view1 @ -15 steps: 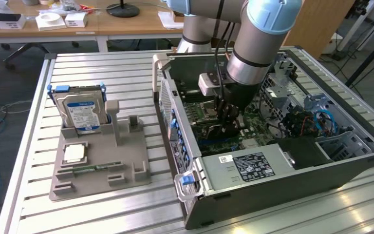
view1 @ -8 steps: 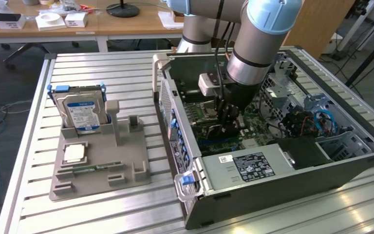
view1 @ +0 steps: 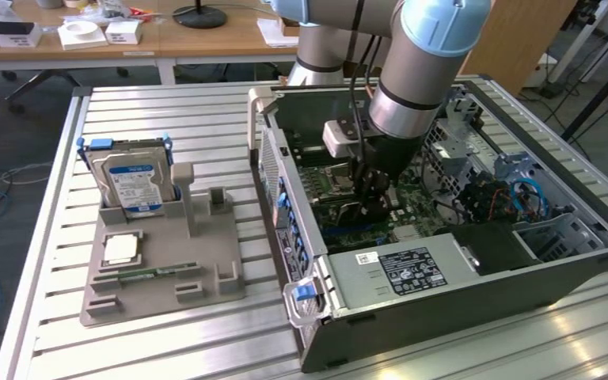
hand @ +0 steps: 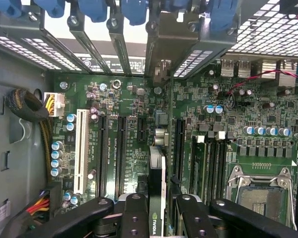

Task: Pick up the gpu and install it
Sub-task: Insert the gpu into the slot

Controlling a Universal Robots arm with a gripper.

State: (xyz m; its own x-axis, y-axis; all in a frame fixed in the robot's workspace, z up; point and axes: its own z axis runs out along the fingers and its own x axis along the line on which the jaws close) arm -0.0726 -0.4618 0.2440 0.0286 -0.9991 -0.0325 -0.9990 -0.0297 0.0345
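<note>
Exterior view, from its left: grey holder tray (view1: 219, 285) w/ a blue-label hard drive (view1: 130, 186) stood up in it, then the open PC case (view1: 473, 317), w/ the arm (view1: 415, 79) reaching down inside and the gripper (view1: 373, 198) low over the board. Wrist view: the gpu (hand: 157, 171) is edge-on, clamped btwn the black fingers (hand: 135, 218), hanging just above the motherboard (hand: 134, 99), among its long black slots (hand: 120, 148). Its metal end points toward the rear slot openings. Can't tell if the edge touches a slot yet. Looks light, thin and stiff, prob. fragile: small parts on the face, bare contacts along the lower edge. Best held by the flat faces near the top edge, as here, and kept upright, not twisted.
</note>
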